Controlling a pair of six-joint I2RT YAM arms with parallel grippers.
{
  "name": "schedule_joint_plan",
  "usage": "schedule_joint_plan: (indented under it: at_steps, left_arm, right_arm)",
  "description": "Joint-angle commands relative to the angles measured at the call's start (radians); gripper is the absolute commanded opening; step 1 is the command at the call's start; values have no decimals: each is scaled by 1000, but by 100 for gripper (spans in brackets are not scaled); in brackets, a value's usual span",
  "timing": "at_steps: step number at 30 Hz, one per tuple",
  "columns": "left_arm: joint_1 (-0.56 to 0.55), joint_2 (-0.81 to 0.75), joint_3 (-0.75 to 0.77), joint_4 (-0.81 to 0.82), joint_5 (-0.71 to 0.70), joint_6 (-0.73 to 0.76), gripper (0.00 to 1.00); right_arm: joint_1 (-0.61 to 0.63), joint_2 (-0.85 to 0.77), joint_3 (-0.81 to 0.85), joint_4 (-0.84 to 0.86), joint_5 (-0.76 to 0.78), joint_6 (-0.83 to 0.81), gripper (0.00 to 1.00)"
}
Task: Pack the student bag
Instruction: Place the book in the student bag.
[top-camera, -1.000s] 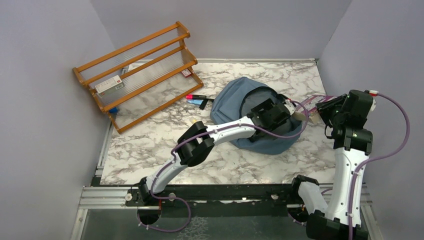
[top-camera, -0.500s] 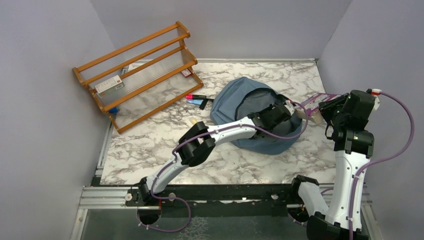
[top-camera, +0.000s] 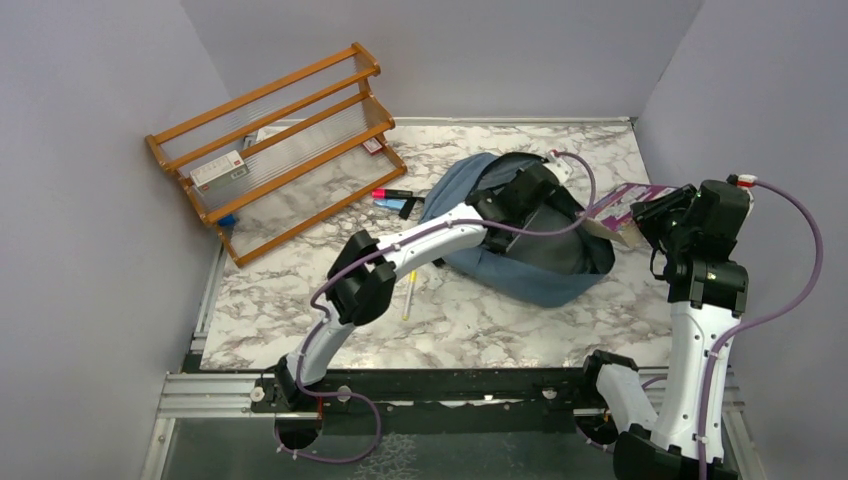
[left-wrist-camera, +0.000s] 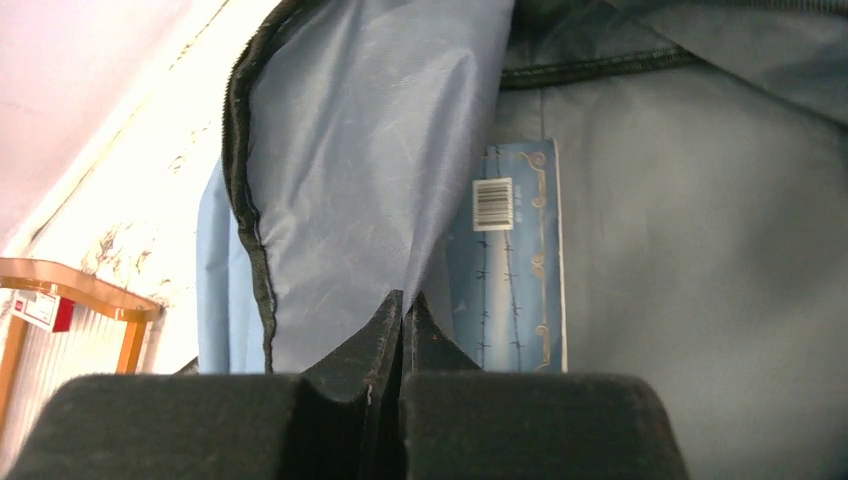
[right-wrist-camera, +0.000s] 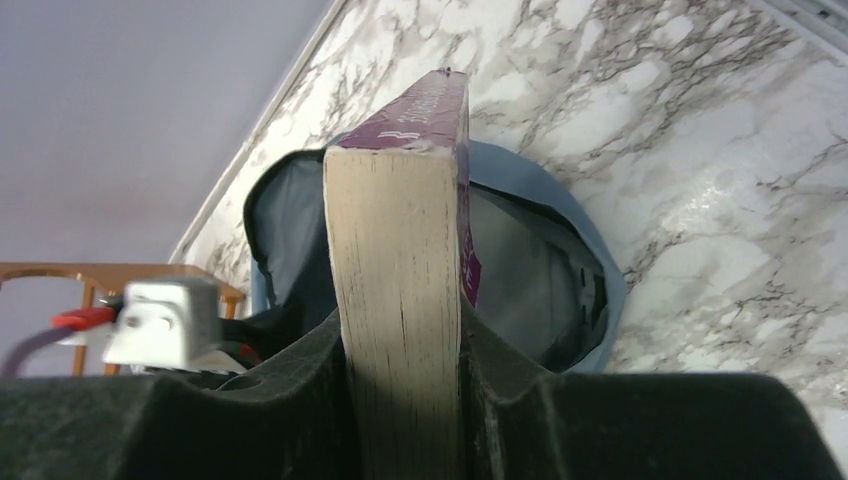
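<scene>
Left jaws have closed on student bag (top-camera: 540, 288).

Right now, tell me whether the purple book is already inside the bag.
No: the purple book is clamped upright in the right gripper, short of the bag, whose opening shows beyond it.

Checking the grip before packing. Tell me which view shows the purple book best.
Right wrist: the purple book fills the centre, page edge toward the camera, clamped between the right fingers. The top view shows it small, beside the bag. The left wrist view misses it, showing only a blue book inside the bag.
</scene>
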Motion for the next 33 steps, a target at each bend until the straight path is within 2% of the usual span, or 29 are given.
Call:
schedule_joint_plan:
  at_steps: [1, 4, 11, 19, 25, 33]
  left_arm:
    - [65, -94, -21, 24, 102, -83, 0]
    - [93, -122, -30, 24, 155, -115, 0]
    - [106, -161, -43, 26, 214, -118, 0]
    - [106, -180, -59, 34, 258, -163, 0]
    - [104, -191, -57, 35, 316, -186, 0]
    - [102, -214, -68, 33, 321, -180, 0]
  right_arm:
    - [6, -22, 31, 99, -128, -23, 1]
    - [7, -31, 7, 106, -217, -46, 1]
    - [6, -63, -127, 178, -554, -10, 1]
    - [7, -40, -282, 299, -700, 98, 1]
    - [6, -23, -342, 420, -640, 177, 1]
    - [6, 59, -320, 541, -565, 224, 1]
